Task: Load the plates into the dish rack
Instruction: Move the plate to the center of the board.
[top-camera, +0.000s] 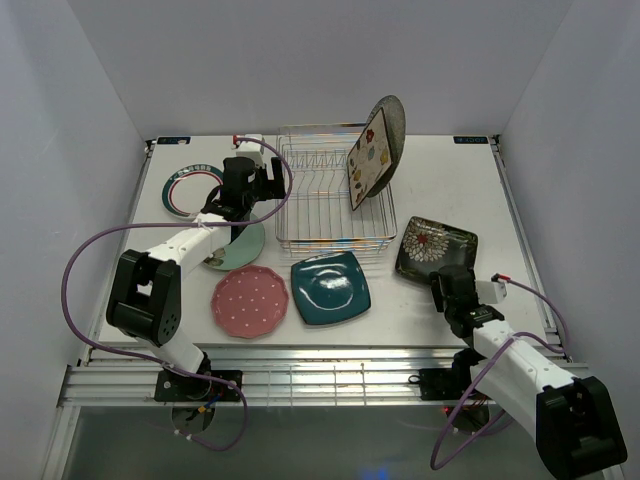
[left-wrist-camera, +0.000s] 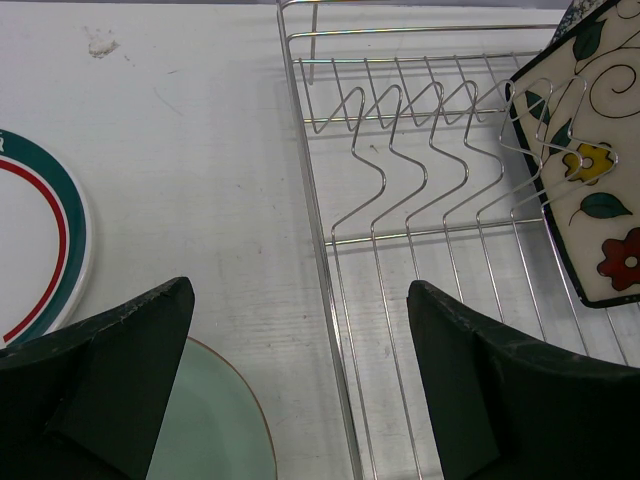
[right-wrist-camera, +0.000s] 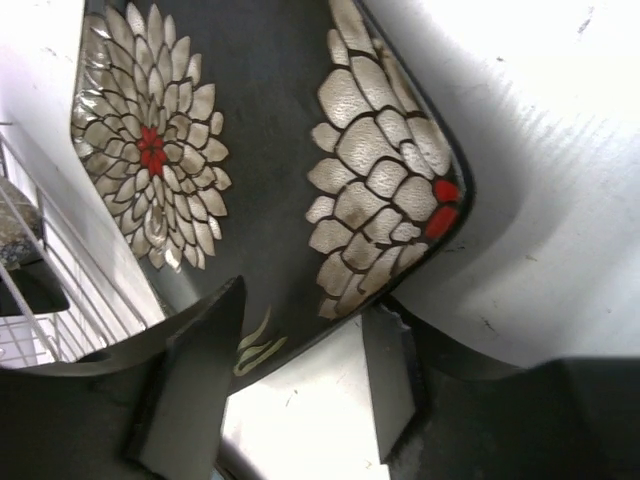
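Right jaws astride black floral plate (right-wrist-camera: 270, 120), flat, corner nearward.

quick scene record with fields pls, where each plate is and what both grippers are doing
in rack: cream floral square plate and speckled grey round plate, standing in the silver wire dish rack
on white table: white teal-rimmed round plate, mint round plate, pink dotted scalloped plate, teal square plate, black floral square plate
left gripper: open, empty, beside rack's left side
right gripper: jaws apart at black plate's near corner; grip unclear
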